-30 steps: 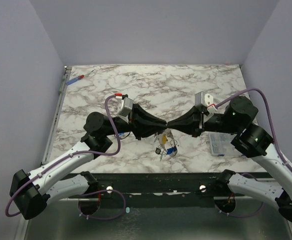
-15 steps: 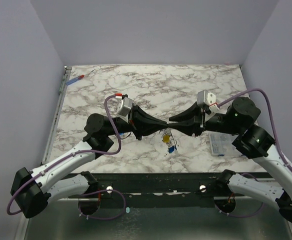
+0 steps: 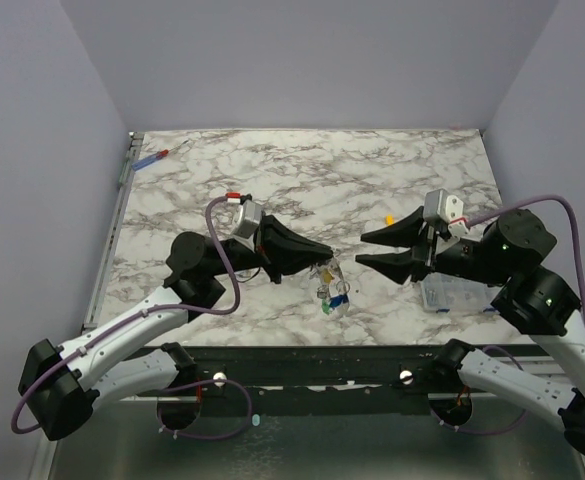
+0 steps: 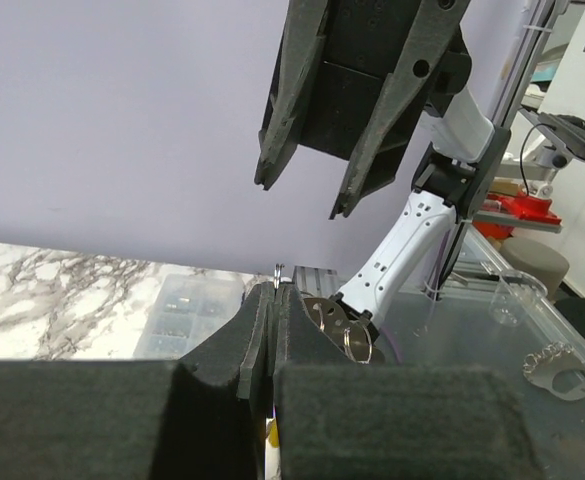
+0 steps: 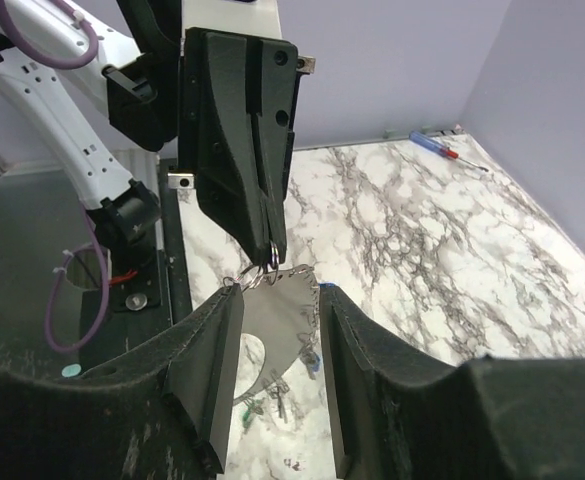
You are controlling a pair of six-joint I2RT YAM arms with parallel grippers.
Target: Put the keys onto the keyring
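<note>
While the left gripper (image 3: 326, 251) is clenched tight on the keyring (image 3: 330, 270), the top view shows the keys (image 3: 334, 295) dangling in a small cluster below it, blue and green tags among them, over the near middle of the marble table (image 3: 302, 170). Facing it from the right, the right gripper (image 3: 360, 250) stands released, its two fingers spread and apart from the ring. A small yellow piece (image 3: 389, 217), too small to make out, lies on the marble just beyond the right gripper. A clear box (image 3: 440, 293) sits partly under the right arm, and a screwdriver (image 3: 157, 157) lies at the far left corner.

From the left wrist, the left gripper (image 4: 275, 292) has its pads pressed together, with a thin loop of wire poking up between the tips. Silver rings of the keyring (image 4: 356, 342) show just to the right of the fingers. Above them hangs the right gripper (image 4: 300, 198), jaws parted and holding nothing. The clear box (image 4: 187, 305) lies on the marble behind.

From the right wrist, the right gripper (image 5: 280, 295) is open, nothing between its fingers. Straight ahead, the left gripper (image 5: 271, 245) points roughly level and pinches the keyring (image 5: 270, 266) at its tips. A flat grey tag (image 5: 284, 325) hangs from the ring, and the keys (image 5: 272, 402) dangle blurred beneath. The screwdriver (image 5: 447, 150) lies far off by the wall.
</note>
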